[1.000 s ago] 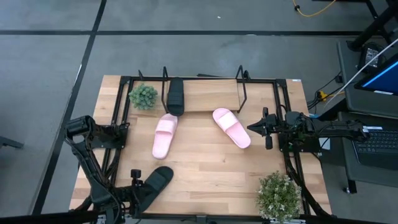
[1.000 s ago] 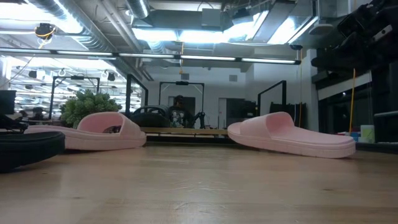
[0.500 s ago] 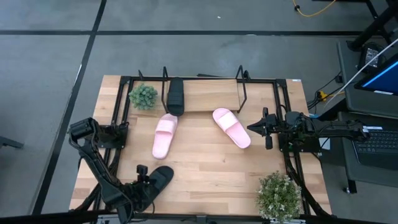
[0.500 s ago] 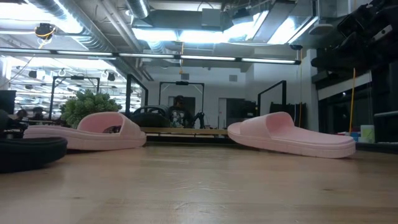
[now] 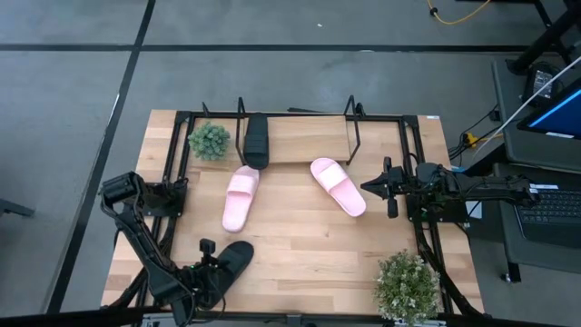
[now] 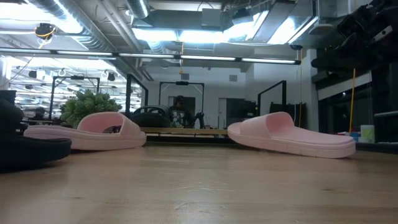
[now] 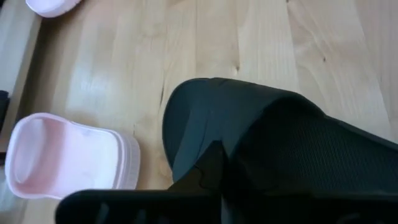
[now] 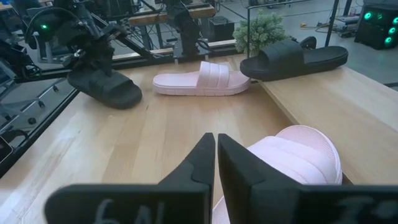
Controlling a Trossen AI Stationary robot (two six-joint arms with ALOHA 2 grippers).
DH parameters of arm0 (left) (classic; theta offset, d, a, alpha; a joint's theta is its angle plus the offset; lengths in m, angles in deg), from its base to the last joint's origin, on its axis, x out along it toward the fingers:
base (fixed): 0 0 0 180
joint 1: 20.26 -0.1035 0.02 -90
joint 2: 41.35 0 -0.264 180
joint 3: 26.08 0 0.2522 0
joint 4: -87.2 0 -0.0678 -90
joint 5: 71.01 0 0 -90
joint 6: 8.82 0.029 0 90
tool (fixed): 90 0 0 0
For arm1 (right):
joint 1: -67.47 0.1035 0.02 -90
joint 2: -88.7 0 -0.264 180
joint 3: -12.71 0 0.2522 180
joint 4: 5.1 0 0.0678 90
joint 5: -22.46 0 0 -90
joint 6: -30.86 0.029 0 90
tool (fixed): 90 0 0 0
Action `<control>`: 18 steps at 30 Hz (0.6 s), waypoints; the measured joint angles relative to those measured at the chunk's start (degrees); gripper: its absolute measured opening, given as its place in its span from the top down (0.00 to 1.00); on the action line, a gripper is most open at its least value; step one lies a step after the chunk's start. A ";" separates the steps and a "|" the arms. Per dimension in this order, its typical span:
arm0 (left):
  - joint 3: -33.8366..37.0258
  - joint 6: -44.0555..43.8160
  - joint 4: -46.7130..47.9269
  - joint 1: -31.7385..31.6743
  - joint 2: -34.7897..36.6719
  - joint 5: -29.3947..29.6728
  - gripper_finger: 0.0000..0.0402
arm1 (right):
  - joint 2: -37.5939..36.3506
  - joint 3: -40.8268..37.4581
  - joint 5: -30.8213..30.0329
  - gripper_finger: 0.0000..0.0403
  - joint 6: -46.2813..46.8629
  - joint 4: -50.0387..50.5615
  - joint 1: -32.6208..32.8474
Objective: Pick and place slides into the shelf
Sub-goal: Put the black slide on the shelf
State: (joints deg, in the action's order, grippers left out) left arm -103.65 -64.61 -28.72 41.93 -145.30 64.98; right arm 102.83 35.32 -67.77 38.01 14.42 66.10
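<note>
At near left table edge, black slide (image 5: 232, 262) lay gripped at strap by left gripper (image 5: 208, 269). Second black slide (image 5: 256, 139) sat in shelf (image 5: 354, 136); two pink slides (image 5: 241, 197) mid-table. Right gripper (image 5: 376, 185) closed empty, right of them.

we see a small green plant (image 5: 210, 140) at the table's far left, well away from the left claw and farther still from the right one. a bigger leafy plant (image 5: 408, 284) stands at the near right corner, on the near side of the right claw. the light wooden table (image 5: 300, 254) lies under both claws. beyond the right claw's arm, off the table, a laptop (image 5: 556, 213) sits open.
</note>
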 joint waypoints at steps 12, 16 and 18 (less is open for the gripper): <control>0.02 8.68 0.40 1.61 0.65 17.33 0.99 | 0.02 0.00 0.08 0.94 -1.75 0.07 -0.01; 0.02 12.40 2.09 -0.92 0.84 21.27 0.99 | 0.00 0.00 0.32 0.94 -2.09 -0.04 -0.01; 0.02 13.19 3.20 -2.80 1.07 21.62 0.99 | 0.02 0.00 0.46 0.94 -3.33 -1.42 0.01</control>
State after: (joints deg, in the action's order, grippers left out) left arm -103.63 -51.42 -25.52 39.13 -144.22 86.60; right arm 102.85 35.32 -67.31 34.67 13.00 66.11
